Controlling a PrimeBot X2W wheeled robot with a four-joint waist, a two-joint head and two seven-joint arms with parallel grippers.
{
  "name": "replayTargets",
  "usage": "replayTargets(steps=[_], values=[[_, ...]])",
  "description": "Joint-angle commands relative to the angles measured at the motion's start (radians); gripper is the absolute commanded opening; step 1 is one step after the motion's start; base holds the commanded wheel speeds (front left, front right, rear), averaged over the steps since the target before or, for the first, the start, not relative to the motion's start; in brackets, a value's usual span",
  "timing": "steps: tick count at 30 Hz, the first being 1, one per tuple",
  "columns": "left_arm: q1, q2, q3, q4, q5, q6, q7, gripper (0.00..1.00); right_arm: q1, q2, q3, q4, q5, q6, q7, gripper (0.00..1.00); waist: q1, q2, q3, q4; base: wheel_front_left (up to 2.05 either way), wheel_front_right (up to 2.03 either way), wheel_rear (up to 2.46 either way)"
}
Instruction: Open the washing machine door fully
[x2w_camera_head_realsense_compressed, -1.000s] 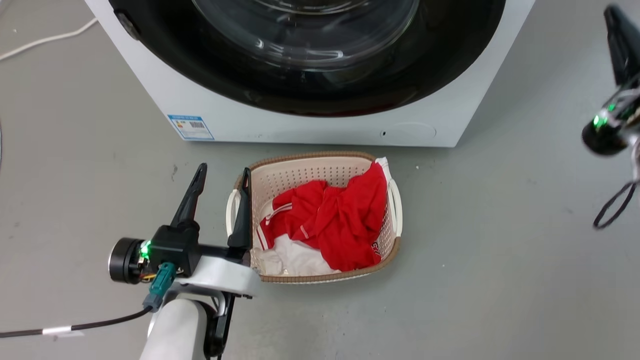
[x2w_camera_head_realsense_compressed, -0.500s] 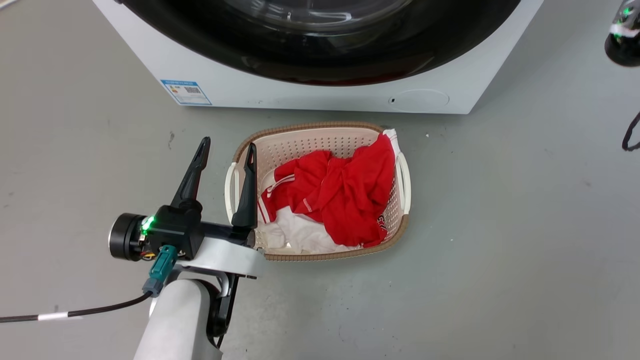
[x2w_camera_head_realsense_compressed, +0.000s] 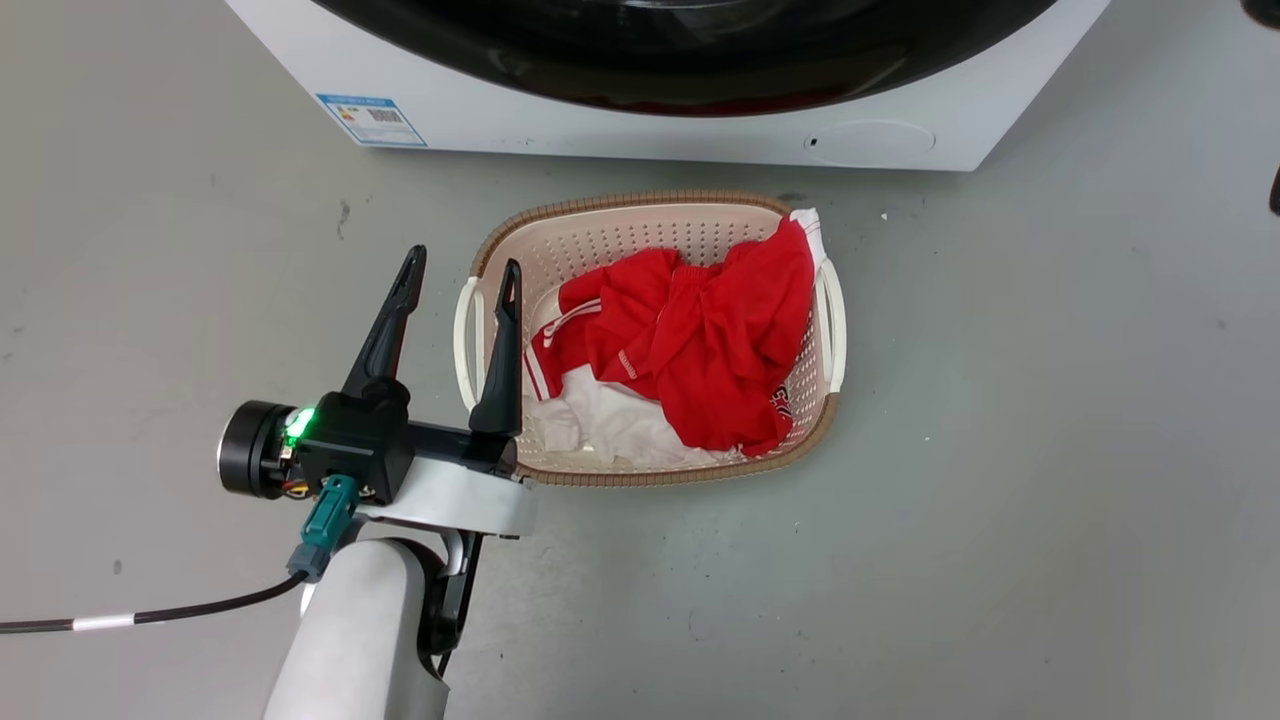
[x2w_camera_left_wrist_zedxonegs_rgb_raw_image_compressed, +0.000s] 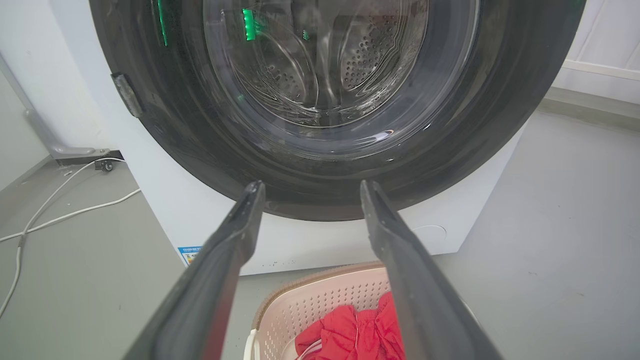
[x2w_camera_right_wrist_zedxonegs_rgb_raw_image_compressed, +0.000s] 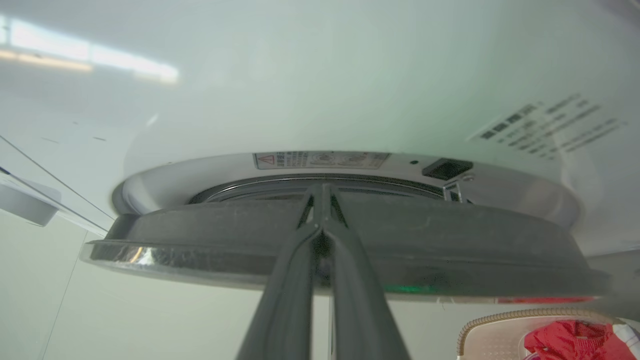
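Up at the top of the head view, the washing machine door (x2w_camera_head_realsense_compressed: 690, 75) shows as a glossy black curve on the front of the white washing machine (x2w_camera_head_realsense_compressed: 620, 135), which stands on the grey floor (x2w_camera_head_realsense_compressed: 1000, 500). A blue-edged sticker (x2w_camera_head_realsense_compressed: 370, 118) sits at the machine's lower left corner and a small round flap (x2w_camera_head_realsense_compressed: 870, 142) at its lower right.

Just in front of the machine is a pale basket (x2w_camera_head_realsense_compressed: 640, 198) with a brown rim, holding red clothes (x2w_camera_head_realsense_compressed: 700, 330) on top of white clothes (x2w_camera_head_realsense_compressed: 610, 425).

The left gripper (x2w_camera_head_realsense_compressed: 463, 262) hangs beside the basket's left handle, its two dark fingers spread wide with nothing between them. One finger crosses the basket's left rim in the picture. A black cable (x2w_camera_head_realsense_compressed: 150, 615) runs away from the wrist to the left edge.

From the left wrist, the door (x2w_camera_left_wrist_zedxonegs_rgb_raw_image_compressed: 320, 75) fills the upper part of the view: a wide black rim around a bulging glass bowl, with the steel drum visible through it. The spread fingers of the left gripper (x2w_camera_left_wrist_zedxonegs_rgb_raw_image_compressed: 311, 185) point at the rim's bottom edge, well short of it.

From the right wrist, the door (x2w_camera_right_wrist_zedxonegs_rgb_raw_image_compressed: 450, 250) is seen edge-on, standing a little off the white front. The right gripper (x2w_camera_right_wrist_zedxonegs_rgb_raw_image_compressed: 320, 192) has its fingers pressed together, tips meeting at the rim's far edge; whether they pinch anything cannot be told.
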Motion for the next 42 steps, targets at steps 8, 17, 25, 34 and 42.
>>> replayTargets(steps=[8, 17, 25, 34, 42], values=[[-0.027, -0.001, -0.007, -0.006, -0.001, 0.008, -0.003, 1.00, -0.037, 0.006, 0.013, 0.008, -0.002, 0.000, 0.050, 0.00, -0.0001, 0.0000, 0.026, 0.002, 0.00, 0.00, 0.00], [-0.034, -0.001, -0.011, -0.002, -0.003, 0.010, -0.003, 1.00, 0.015, 0.008, 0.024, -0.059, 0.018, 0.000, 0.181, 0.00, -0.0001, 0.0000, 0.027, -0.008, 0.00, 0.00, 0.00], [-0.029, -0.001, -0.013, 0.009, -0.007, 0.012, -0.003, 1.00, 0.079, -0.007, 0.028, -0.116, 0.049, 0.000, 0.295, 0.00, -0.0001, 0.0000, 0.002, -0.019, 0.00, 0.00, 0.00], [-0.007, -0.001, -0.019, 0.026, -0.013, 0.013, -0.003, 1.00, 0.167, 0.003, 0.060, -0.181, 0.068, 0.000, 0.415, 0.00, -0.0001, 0.0000, -0.046, -0.032, 0.00, 0.00, 0.00], [0.011, -0.001, -0.021, 0.040, -0.022, 0.018, -0.003, 1.00, 0.260, 0.020, 0.089, -0.250, 0.073, 0.000, 0.447, 0.00, -0.0001, 0.0000, -0.104, -0.038, 0.00, 0.00, 0.00]])
